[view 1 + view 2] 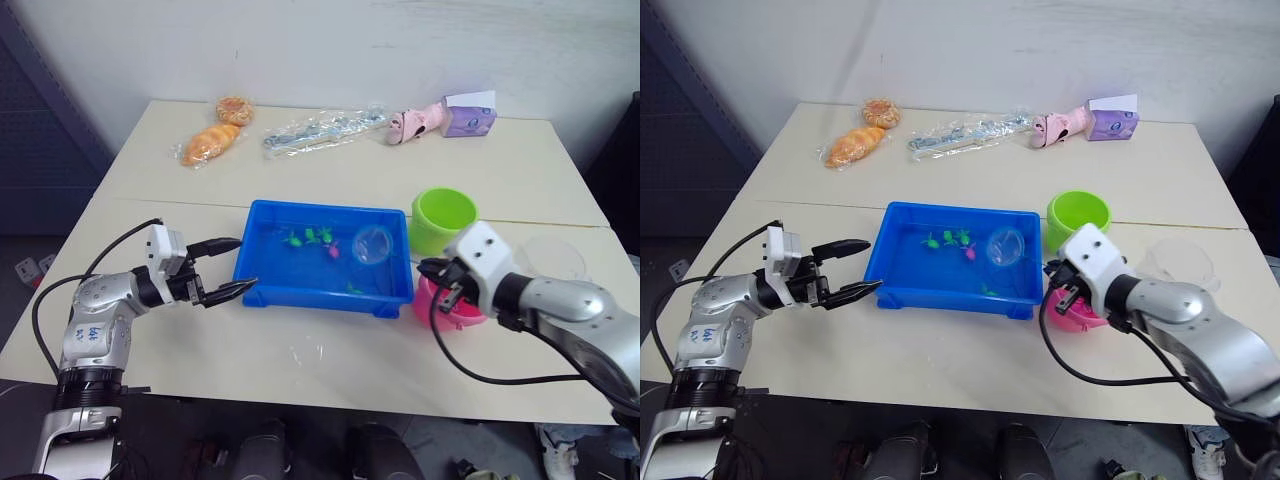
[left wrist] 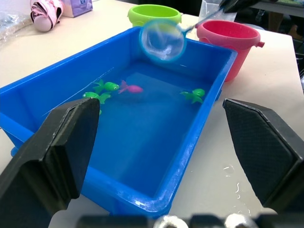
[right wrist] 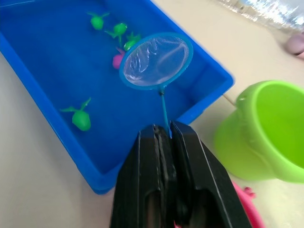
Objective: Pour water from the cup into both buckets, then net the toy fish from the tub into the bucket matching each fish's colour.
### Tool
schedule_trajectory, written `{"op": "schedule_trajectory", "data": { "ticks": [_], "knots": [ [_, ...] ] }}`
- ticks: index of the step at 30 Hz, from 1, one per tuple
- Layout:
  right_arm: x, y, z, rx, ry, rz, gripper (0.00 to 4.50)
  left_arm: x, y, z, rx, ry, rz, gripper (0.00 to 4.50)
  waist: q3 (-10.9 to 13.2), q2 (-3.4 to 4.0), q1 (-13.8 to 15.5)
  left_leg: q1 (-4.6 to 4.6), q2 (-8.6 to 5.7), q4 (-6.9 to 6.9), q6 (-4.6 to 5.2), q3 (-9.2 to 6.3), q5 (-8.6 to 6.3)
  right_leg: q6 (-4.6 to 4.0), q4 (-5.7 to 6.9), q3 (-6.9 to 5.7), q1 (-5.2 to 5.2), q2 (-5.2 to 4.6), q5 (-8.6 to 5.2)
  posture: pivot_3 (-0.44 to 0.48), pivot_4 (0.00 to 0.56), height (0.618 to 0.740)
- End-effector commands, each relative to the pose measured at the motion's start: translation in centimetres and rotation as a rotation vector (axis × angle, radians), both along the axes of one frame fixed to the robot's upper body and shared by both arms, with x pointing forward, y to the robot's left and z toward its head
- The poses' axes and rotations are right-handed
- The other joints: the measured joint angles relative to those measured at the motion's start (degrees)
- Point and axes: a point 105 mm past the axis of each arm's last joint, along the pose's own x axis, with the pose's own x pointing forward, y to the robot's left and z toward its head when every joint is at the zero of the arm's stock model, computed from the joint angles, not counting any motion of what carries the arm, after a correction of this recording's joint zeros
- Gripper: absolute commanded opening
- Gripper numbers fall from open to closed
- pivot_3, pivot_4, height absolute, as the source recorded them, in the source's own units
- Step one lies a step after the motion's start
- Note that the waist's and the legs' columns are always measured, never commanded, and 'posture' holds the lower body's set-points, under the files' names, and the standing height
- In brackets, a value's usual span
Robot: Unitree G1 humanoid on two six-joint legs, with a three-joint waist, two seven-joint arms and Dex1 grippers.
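From the head views, the right gripper (image 1: 440, 283) sits beside the tub's (image 1: 262, 283) right end, over the pink bucket (image 1: 440, 312), its jaws closed on the thin handle of a small net (image 1: 373, 244). The handle runs leftward from the jaws, so the hoop hangs over the tub's right half; the pink fish (image 1: 333, 250) lies just left of the hoop, with green fish (image 1: 309, 236) a little farther left. The green bucket (image 1: 442, 219) stands behind the pink one, and the clear cup (image 1: 553, 257) is off to the right on the tabletop (image 1: 330, 350). The left gripper (image 1: 222, 270) waits at the tub's left end, jaws spread wide and empty

In the left wrist view the hoop (image 2: 162, 41) is raised over the far wall, above the water, the pink fish (image 2: 131, 88) below and nearer

In the right wrist view the handle points straight away from the closed jaws; the pink fish (image 3: 118, 61) peeks out at the hoop's (image 3: 156, 61) edge. The right arm is clearly better placed to scoop, likely by dipping and sweeping left
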Motion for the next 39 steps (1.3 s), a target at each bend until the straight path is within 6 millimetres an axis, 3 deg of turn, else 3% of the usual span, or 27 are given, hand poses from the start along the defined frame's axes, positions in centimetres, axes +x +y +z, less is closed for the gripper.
{"op": "schedule_trajectory", "data": {
  "ticks": [1,12,22,33,39],
  "knots": [
    [1.1,0.4,0.0,-0.059,-0.012,-0.047,0.0,-0.7,0.3,1.0,-0.01,-0.047,0.018,4.47,0.0,0.0,-0.19,-0.01,-0.01,-0.01,0.0,0.01,0.0,0.0,-0.01,0.0,-0.01,-0.01,0.0,0.0,0.15,0.74],
    [2.4,3.7,-0.8,-0.023,0.081,-0.02,0.0,-1.1,0.7,0.5,-0.008,-0.056,0.051,4.47,0.0,0.0,-0.29,-0.01,-0.01,-0.07,0.0,0.02,0.0,0.0,0.07,-0.03,-0.07,-0.01,0.0,0.0,0.15,0.74],
    [1.0,6.3,0.3,0.126,0.154,0.122,0.0,-1.2,0.9,0.4,-0.005,-0.062,0.06,4.47,0.0,0.0,-0.31,-0.01,-0.02,-0.08,0.03,0.03,-0.02,0.0,0.07,-0.03,-0.08,-0.01,0.0,0.0,0.15,0.74],
    [-1.1,6.5,2.1,0.217,0.102,0.227,0.0,-1.0,0.5,0.3,-0.006,-0.054,0.038,4.47,0.0,0.0,-0.29,-0.01,-0.02,-0.15,0.1,0.03,-0.06,0.0,0.04,-0.03,-0.09,-0.01,0.0,0.0,0.15,0.74],
    [-3.0,4.6,3.9,0.284,0.029,0.223,0.0,-0.7,-0.7,0.8,-0.015,-0.069,-0.02,4.47,0.0,0.0,-0.17,-0.01,-0.02,-0.18,0.14,0.03,-0.08,0.0,-0.01,-0.05,-0.06,-0.01,0.0,0.0,0.15,0.74]
  ]
}}
